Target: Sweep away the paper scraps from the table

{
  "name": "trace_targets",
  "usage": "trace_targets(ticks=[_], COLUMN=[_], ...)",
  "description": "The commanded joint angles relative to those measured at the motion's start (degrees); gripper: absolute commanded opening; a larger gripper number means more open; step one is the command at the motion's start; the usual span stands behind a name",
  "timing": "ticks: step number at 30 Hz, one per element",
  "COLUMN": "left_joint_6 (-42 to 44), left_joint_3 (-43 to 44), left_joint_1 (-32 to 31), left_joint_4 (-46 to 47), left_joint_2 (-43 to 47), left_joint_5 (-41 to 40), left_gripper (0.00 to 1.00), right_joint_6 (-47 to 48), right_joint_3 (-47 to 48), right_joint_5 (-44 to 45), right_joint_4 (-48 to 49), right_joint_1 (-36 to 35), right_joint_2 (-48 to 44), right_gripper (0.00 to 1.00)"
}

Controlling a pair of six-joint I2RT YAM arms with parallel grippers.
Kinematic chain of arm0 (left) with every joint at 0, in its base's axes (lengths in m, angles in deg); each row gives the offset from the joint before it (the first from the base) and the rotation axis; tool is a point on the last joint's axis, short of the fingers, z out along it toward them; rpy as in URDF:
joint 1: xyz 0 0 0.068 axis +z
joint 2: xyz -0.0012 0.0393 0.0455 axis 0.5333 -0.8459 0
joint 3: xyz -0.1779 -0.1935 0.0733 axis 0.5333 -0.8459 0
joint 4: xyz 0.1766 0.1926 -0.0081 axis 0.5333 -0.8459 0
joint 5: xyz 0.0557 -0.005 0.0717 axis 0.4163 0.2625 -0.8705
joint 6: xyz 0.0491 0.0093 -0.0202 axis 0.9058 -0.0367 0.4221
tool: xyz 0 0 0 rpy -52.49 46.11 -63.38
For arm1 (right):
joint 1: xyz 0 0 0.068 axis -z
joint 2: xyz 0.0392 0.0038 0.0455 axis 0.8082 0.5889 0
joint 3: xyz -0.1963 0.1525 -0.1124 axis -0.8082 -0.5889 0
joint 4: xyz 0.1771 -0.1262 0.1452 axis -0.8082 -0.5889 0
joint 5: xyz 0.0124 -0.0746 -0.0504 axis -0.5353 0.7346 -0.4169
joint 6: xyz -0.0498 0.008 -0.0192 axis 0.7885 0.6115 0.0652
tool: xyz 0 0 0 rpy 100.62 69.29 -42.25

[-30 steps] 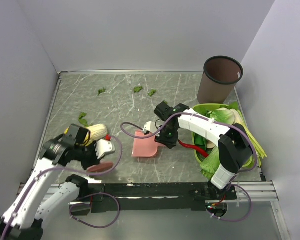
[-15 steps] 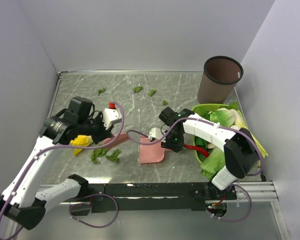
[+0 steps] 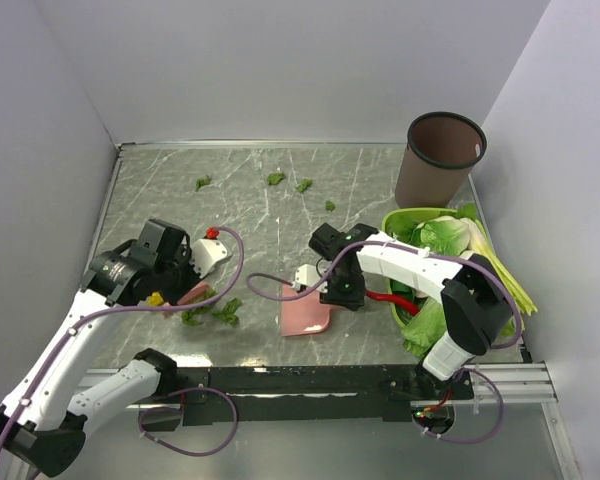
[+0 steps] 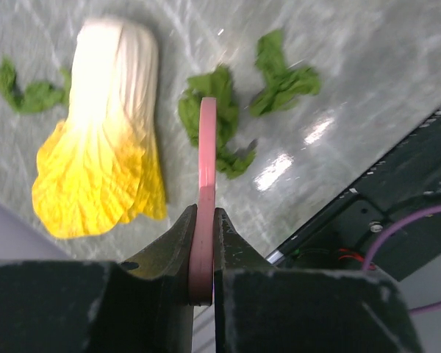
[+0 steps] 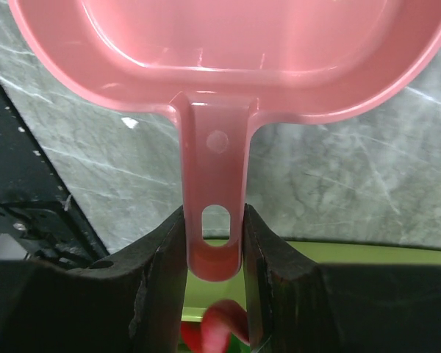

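Several dark-green paper scraps lie on the grey marble table [image 3: 260, 225]. Two [image 3: 227, 310] lie at the near left; others [image 3: 276, 178] sit along the back, one [image 3: 330, 205] nearer the middle. My left gripper [image 3: 185, 278] is shut on a flat pink sweeper [image 3: 193, 293], whose tip is beside the near scraps. In the left wrist view, the gripper [image 4: 203, 220] holds the sweeper [image 4: 206, 154] edge-on over a scrap [image 4: 217, 118]. My right gripper [image 3: 340, 290] is shut on the handle of the pink dustpan [image 3: 305, 312]. In the right wrist view, the gripper [image 5: 214, 220] clamps the dustpan's [image 5: 235, 51] handle.
A yellow-and-white cabbage [image 4: 103, 162] lies left of the sweeper, mostly hidden under my left arm in the top view. A brown bin [image 3: 442, 155] stands at the back right. A green basket [image 3: 395, 222] of leafy vegetables sits at the right. A metal rail [image 3: 310, 375] runs along the near edge.
My left arm raised the pink sweeper a little and moved it slightly farther back. My right gripper carried the dustpan a little nearer.
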Motion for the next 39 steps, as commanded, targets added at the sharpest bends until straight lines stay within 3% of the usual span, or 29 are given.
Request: trace_targets(ticks=[1, 13, 22, 28, 33, 39], left_joint_6=[-3.3, -4.1, -6.2, -8.2, -11.4, -6.8], left_joint_3=[-1.8, -6.4, -11.3, -12.1, -8.3, -2.6], left_joint_1=[-0.1, -0.1, 0.0, 0.0, 0.0, -0.3], left_joint_4=[4.3, 9.6, 10.8, 11.0, 11.1, 11.1], left_joint_2=[0.9, -0.1, -0.9, -2.0, -5.9, -13.0], left_joint_5=[-7.8, -12.7, -8.3, -3.5, 8.1, 17.6], left_gripper=[0.01, 0.01, 0.01, 0.01, 0.01, 0.01], right_joint_6=[-3.4, -13.5, -16.8, -19.6, -21.9, -23.5], right_joint_3=[1.7, 10.3, 13.9, 14.7, 17.2, 21.0], right_joint_5=[2.2, 4.2, 3.5, 2.6, -0.2, -1.9], right_joint_4=[-3.0, -8.2, -10.0, -8.9, -8.7, -8.7], right_joint_1=[-2.9, -8.0, -10.9, -14.1, -14.8, -14.8], right_joint_2=[0.2, 7.9, 13.5, 15.5, 18.4, 21.7], right_gripper=[0.00, 0.00, 0.00, 0.00, 0.00, 0.00])
